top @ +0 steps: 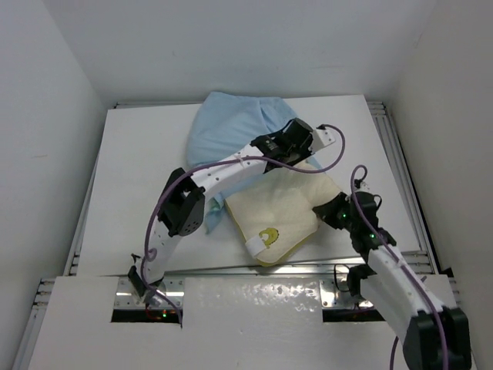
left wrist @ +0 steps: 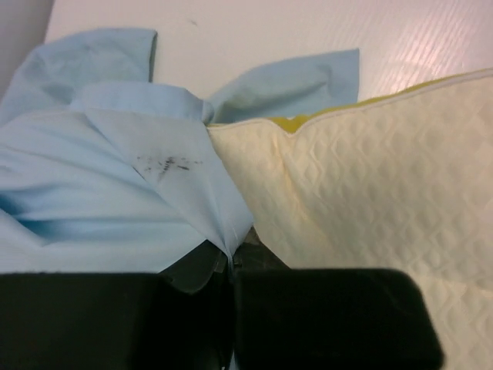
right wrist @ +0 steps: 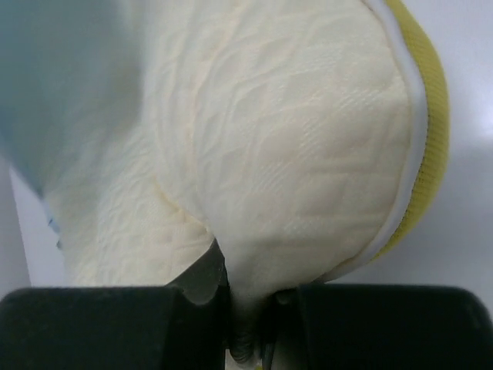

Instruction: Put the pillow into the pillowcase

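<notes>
On the far part of the white table (top: 131, 154) the light blue pillowcase (top: 231, 127) lies bunched. The left hand (left wrist: 231, 266) has its fingers pressed together on a fold of that cloth, right where it meets the far edge of the pillow (top: 281, 212). The cream pillow lies flat just nearer and to the right of the case, touching it, with its round logo and white tag toward the near edge, and at its right corner the right hand (right wrist: 231, 297) pinches the quilted cover so that it bulges.
</notes>
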Tool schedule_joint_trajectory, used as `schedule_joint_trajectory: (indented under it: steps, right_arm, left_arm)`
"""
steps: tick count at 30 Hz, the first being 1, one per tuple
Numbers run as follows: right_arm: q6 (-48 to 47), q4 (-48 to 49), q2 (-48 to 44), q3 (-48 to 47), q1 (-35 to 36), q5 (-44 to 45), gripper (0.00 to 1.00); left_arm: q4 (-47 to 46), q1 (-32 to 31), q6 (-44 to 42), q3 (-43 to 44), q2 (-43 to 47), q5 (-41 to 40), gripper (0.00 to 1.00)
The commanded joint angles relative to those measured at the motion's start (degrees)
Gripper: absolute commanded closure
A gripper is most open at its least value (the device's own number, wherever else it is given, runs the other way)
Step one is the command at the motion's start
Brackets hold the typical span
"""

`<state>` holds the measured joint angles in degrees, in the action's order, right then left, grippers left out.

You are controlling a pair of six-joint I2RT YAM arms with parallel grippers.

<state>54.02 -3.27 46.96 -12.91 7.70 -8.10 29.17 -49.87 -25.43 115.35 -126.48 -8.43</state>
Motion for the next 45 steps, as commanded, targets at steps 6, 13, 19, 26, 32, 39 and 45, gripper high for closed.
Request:
schedule_joint_trajectory:
  steps: [6,13,19,26,32,39,45]
  right_arm:
    - [-18.2,12.9,-23.8,-0.8,2.6,-2.4,1.00]
    - [-20.1,11.1,-23.8,-1.9,2.7,-10.8,1.00]
    - [-22.7,14.7,-22.8,-1.7,2.8,-8.3,1.00]
    - [-25.1,18.0,-20.1,-2.2,2.7,-6.4,1.00]
    - [-14.6,30.5,-16.3,7.3,2.8,4.4,1.00]
    - [5.0,27.6,-9.1,14.3,2.8,21.0,0.72]
    - [5.0,8.1,-6.6,6.8,2.8,22.4,0.01]
  left_arm:
    - [-3.5,1.7,-1.6,3.3,6.2,-4.1,1.00]
    - [-8.6,1.9,1.0,8.6,0.9,-7.0,1.00]
    - [0.0,-2.8,-2.7,5.9,5.4,16.6,1.00]
    - [7.8,-4.0,-9.0,-3.6,10.7,21.2,1.00]
    - [19.1,-3.3,-9.9,1.5,14.0,34.5,1.00]
    - [8.4,6.1,1.2,-5.8,13.2,19.9,0.30]
    - [12.3,9.5,8.8,-7.2,15.5,9.0,0.00]
